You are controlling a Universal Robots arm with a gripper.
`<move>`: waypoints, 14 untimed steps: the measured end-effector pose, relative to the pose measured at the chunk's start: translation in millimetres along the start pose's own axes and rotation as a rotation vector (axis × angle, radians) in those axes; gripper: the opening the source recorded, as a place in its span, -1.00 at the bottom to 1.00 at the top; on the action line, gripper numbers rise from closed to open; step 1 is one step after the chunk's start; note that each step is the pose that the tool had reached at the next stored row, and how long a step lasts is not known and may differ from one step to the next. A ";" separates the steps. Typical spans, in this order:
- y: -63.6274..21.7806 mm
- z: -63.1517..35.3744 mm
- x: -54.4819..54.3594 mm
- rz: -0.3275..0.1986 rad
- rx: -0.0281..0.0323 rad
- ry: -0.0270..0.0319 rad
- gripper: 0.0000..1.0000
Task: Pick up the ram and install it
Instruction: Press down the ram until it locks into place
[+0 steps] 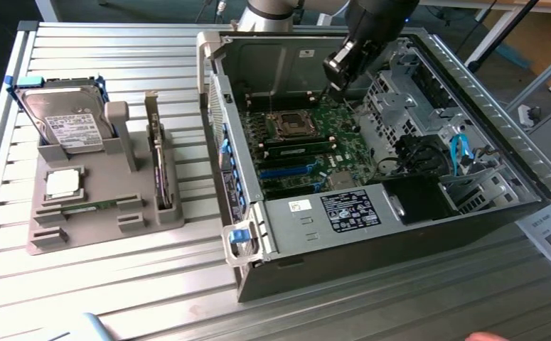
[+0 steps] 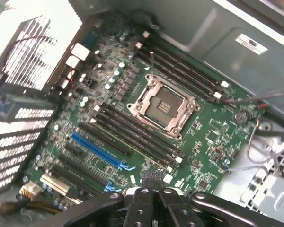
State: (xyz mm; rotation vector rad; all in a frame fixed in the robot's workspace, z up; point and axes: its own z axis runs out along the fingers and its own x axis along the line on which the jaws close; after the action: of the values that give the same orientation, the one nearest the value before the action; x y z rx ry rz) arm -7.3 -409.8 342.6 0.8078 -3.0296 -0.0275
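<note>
Ram stick [image 1: 95, 206], thin and green, appears to lie flat in a slot near the front edge of a grey holder [image 1: 114, 222], which sits on the slatted metal worktop [image 1: 85, 284] toward the exterior view's left. The same holder carries a hard drive [image 1: 65, 121] standing at its back edge and a square silver processor [image 1: 62, 183] in the middle. The gripper [image 1: 336, 89] is well apart from all this. It hangs inside the open computer case [image 1: 503, 177] above the back of the green motherboard [image 1: 337, 138], its fingers [image 2: 154, 182] clenched together with nothing between them. A second green stick [image 1: 299, 150] looks seated in one of the long slots beside the empty processor socket [image 1: 292, 125]. Judged from this, the pickup is not yet done. Taking the stick would call for parted fingers placed squarely over its narrow edges. The hard drive's white label, a black label [image 1: 351, 211] on the case's inner cover and a white sticker [image 2: 251, 43] on the case wall all carry print too small to read.
</note>
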 end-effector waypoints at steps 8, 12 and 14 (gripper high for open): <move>0.0 0.0 0.0 0.163 -0.0002 -0.0031 -0.79; 0.0 0.0 0.0 0.245 -0.0003 -0.0045 -0.79; 0.0 0.0 0.0 0.286 -0.0003 -0.0052 -0.79</move>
State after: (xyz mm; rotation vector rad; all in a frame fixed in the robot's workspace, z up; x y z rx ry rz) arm -7.3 -409.9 342.7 0.3678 -3.1164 -0.0285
